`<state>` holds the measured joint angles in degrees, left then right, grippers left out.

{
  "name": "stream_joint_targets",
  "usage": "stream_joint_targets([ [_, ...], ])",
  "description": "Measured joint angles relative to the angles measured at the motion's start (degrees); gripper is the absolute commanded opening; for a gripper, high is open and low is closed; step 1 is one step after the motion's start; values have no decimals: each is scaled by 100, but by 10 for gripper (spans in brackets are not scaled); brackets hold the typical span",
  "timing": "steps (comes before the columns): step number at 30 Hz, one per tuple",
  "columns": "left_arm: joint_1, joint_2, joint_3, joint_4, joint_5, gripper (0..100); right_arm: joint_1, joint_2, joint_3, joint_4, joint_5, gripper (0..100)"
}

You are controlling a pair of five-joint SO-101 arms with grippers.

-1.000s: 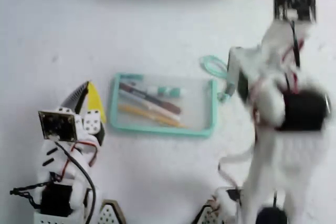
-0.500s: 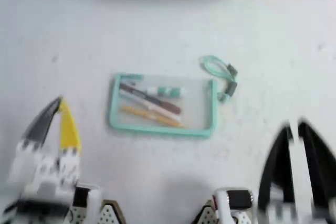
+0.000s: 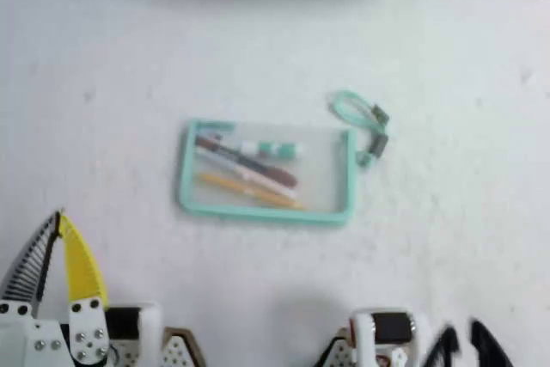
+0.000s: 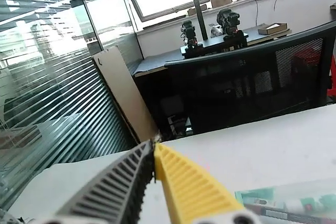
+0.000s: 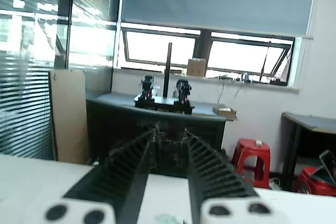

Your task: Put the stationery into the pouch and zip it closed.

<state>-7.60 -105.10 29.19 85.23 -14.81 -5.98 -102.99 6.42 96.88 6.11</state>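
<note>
— From above: backed off to the near edge on both sides. Pinched shut on nothing at the left gripper, slightly parted at the right gripper.
— And the pouch?
— Lying flat mid-table, pens inside, well apart from both.
— Left wrist?
— Tips meeting, empty.
— Right wrist?
— Gapped, empty. Probably finished; can't confirm the zip.

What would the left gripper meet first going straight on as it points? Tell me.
Probably nothing: the left gripper points across bare table toward its far edge, wide of the pouch. Its height is unclear.
</note>
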Motion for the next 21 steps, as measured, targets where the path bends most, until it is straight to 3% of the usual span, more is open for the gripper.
stream_joint_targets([
  [6,0,0,220,53,35,23,-18,0,1978,-862,9,66],
  [14,0,0,2505,-1204,53,23,18,0,3965,-2769,9,67],
  [21,0,9,3675,-2013,53,23,18,0,5354,-3877,9,67],
])
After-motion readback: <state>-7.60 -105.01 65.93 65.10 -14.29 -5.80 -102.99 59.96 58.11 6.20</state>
